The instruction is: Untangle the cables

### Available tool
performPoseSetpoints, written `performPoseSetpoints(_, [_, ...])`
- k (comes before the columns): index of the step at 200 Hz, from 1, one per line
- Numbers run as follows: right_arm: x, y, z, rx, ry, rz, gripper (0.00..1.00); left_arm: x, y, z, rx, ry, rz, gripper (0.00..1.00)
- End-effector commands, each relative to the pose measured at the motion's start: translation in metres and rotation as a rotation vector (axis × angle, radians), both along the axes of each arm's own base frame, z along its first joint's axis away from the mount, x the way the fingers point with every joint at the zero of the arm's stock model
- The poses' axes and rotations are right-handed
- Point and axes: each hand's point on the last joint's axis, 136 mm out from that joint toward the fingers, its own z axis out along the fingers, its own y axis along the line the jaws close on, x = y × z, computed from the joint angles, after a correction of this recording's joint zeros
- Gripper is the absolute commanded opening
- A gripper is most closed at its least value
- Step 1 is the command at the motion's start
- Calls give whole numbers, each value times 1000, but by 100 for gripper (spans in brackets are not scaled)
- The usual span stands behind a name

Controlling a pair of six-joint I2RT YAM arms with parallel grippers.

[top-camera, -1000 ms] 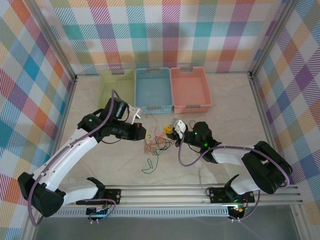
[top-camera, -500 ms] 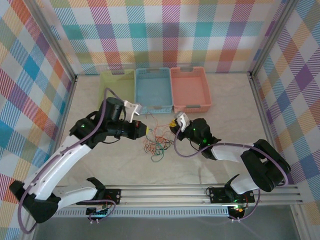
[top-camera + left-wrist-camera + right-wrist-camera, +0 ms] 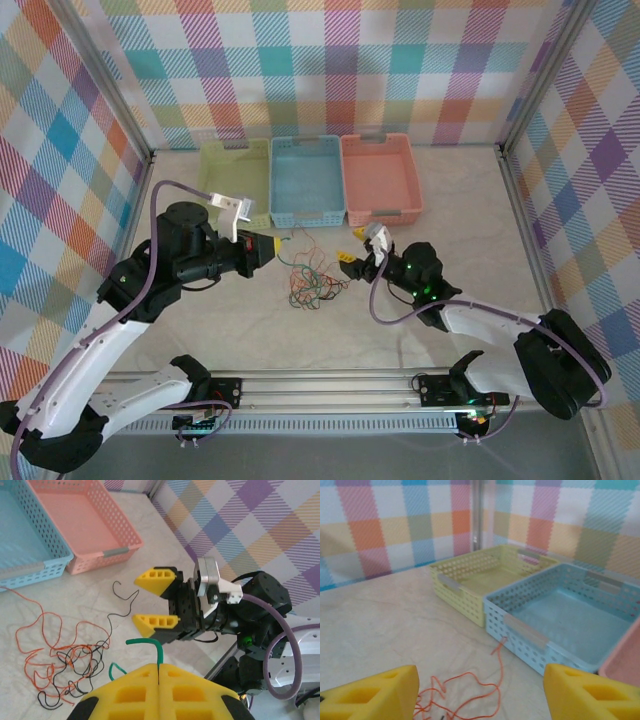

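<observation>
The cables lie as a loose tangle [image 3: 313, 282] on the table, in front of the baskets and between my two grippers. My left gripper [image 3: 268, 247] hangs left of the tangle, shut on the dark green cable [image 3: 159, 653], which rises from between its yellow pads and bends left. The orange-red cable [image 3: 44, 630] and the black cable [image 3: 121, 608] sprawl on the table below it. My right gripper [image 3: 352, 250] is at the tangle's right edge, open, with nothing between its fingers [image 3: 375, 695]. An orange-red strand [image 3: 492, 682] runs toward the blue basket.
Three baskets stand side by side behind the tangle: yellow-green [image 3: 212, 165], blue [image 3: 308, 214] and pink [image 3: 384, 213]. Plaid walls close in the sides and the back. The aluminium rail [image 3: 340, 385] carrying both arm bases runs along the near edge.
My left gripper drew back left and up with the green cable, dragging its loop off the front of the table. My right gripper opened and shifted right. The tangle has not loosened.
</observation>
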Motion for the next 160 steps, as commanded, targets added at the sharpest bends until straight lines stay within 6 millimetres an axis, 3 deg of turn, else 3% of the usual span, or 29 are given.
performPoseSetpoints(1, [-27, 11, 18, 50, -51, 156, 65, 1, -3, 13, -48, -69, -8, 0])
performPoseSetpoints(74, [-75, 34, 8, -42, -280, 387, 63, 10, 2, 11, -80, 5, 85, 0])
performPoseSetpoints(160, [-88, 52, -4, -113, -365, 438, 59, 8, -1, 4, -102, 81, 88, 0])
